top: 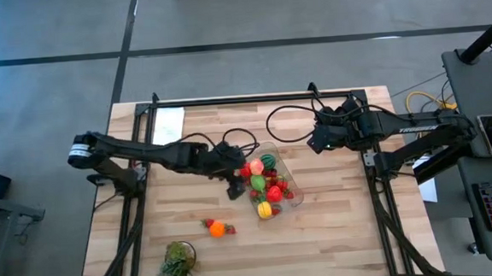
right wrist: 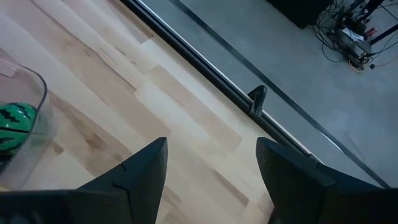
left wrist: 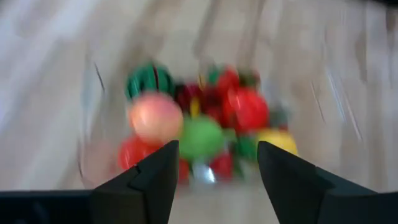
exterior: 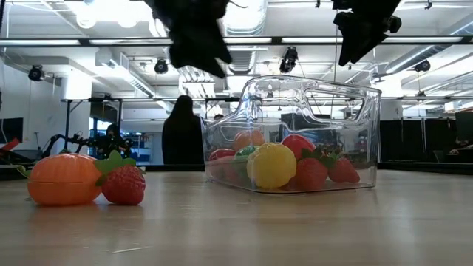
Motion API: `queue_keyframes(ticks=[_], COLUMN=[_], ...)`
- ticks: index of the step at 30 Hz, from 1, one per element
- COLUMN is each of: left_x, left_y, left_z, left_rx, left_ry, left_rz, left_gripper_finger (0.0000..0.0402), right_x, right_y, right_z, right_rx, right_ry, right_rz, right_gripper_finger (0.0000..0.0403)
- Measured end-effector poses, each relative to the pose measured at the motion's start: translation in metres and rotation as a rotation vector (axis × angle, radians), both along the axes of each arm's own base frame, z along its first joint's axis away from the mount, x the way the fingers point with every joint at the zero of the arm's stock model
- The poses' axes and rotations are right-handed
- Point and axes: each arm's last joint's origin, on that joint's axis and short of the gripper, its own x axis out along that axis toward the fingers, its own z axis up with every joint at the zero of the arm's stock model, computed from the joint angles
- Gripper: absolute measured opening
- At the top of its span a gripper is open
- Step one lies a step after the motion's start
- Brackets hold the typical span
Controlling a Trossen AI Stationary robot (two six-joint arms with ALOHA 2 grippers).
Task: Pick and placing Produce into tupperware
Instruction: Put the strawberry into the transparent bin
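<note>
I see the pale wooden table (top: 337, 227) on a grey floor, and in the low view a lit room lies behind it, with a dark figure of a person (exterior: 182, 133) standing beyond the far edge. The tupperware (top: 293, 176) sits near the middle of the table and holds most of the produce: a striped green piece (top: 269, 161), a pinkish one (top: 256, 166), a green one (top: 257, 183), red pieces (top: 274, 193) and a yellow one (top: 264, 210). My left gripper (left wrist: 214, 171) hangs just at the container's 9 o'clock side, above the table, with its fingers spread and nothing between them; its wrist view looks down onto the heap of fruit. My right gripper (right wrist: 211, 171) waits at about 1 o'clock from the container, well apart from it, fingers also spread and empty over bare wood. Outside the container, at its 7 o'clock, an orange piece (top: 217, 229) lies touching a small red strawberry (exterior: 123, 185). A leafy green tuft (top: 179, 262) lies further out toward the near left corner, and a white sheet (top: 167, 125) lies at the far left edge
</note>
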Motion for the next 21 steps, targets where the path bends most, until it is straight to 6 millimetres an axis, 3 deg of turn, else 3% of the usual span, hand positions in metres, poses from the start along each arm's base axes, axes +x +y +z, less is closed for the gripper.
queue_keyframes(ticks=[4, 9, 15, 21], left_x=[-0.019, -0.034, -0.035, -0.024], left_y=[-0.015, -0.051, -0.097, -0.127], left_z=[-0.001, -0.008, -0.031, -0.064], left_rx=[-0.059, -0.106, -0.106, -0.081], left_ry=[0.136, 0.268, 0.349, 0.401], left_rz=[-0.055, -0.222, -0.380, -0.444], left_gripper_finger=[0.0203, 0.0203, 0.0203, 0.0203], right_x=[0.000, 0.001, 0.001, 0.001], right_y=[0.000, 0.000, 0.000, 0.000], right_z=[0.000, 0.000, 0.000, 0.000], right_rx=[-0.006, -0.006, -0.002, 0.001], right_ry=[-0.005, -0.009, -0.020, -0.028], right_rz=[-0.002, -0.003, -0.013, -0.020], right_gripper_finger=[0.0237, 0.0237, 0.0237, 0.0237])
